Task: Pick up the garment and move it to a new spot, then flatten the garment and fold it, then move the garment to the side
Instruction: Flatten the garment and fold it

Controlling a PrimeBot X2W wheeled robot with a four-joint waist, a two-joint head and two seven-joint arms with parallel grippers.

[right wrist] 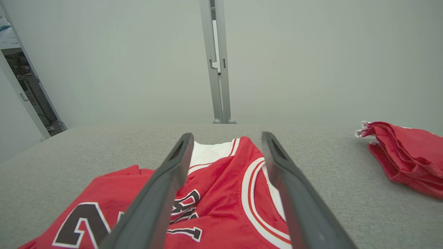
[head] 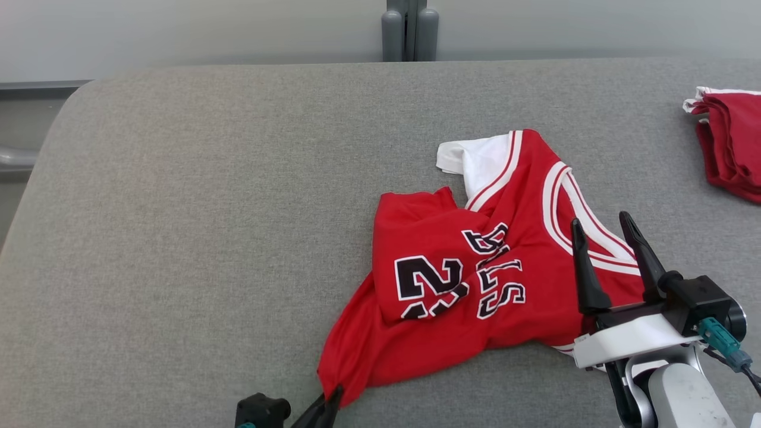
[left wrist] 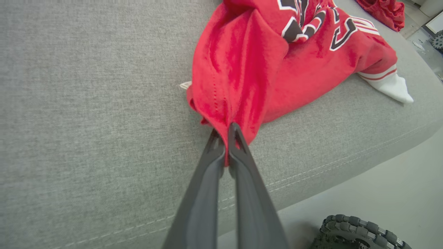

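The garment (head: 475,267) is a red jersey with white trim and black numbers, lying crumpled on the grey table (head: 178,208) right of centre. My left gripper (head: 330,404) is at the bottom edge, shut on the jersey's near lower corner; in the left wrist view the red cloth (left wrist: 242,69) is pinched between the fingertips of the left gripper (left wrist: 226,135). My right gripper (head: 603,229) hovers open above the jersey's right side, near the white-trimmed armhole. In the right wrist view the right gripper (right wrist: 226,141) stands wide apart over the garment (right wrist: 221,204), holding nothing.
A second red garment (head: 731,145) lies folded at the table's right edge, also seen as a red pile (right wrist: 405,155) in the right wrist view. A grey post (head: 409,30) stands behind the table. The table's near edge and the floor (left wrist: 380,193) are close to my left gripper.
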